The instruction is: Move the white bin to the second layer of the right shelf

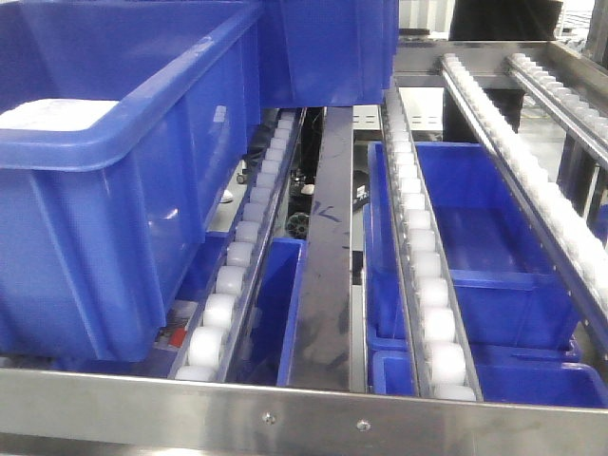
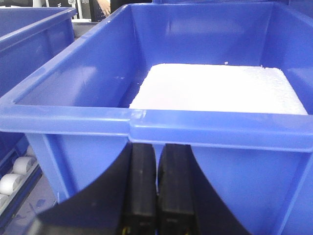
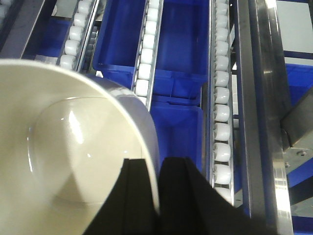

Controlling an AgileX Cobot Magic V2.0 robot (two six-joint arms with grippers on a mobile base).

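Filling the bottom of the right wrist view, the right gripper (image 3: 157,196) pinches the rim of the glossy cream-white plastic bin (image 3: 73,147), one black finger inside and one outside the wall; the finger bases are cut off by the frame edge. The bin hangs above the steel rack level of white plastic rollers (image 3: 222,122), with blue plastic crates (image 3: 176,44) below the lanes. Only the left wrist view shows the left gripper (image 2: 157,161), its black fingers pressed together against the near wall of a large blue rectangular crate (image 2: 205,122) holding a white foam block (image 2: 220,88). The front view shows neither gripper nor the bin. No writing is readable.
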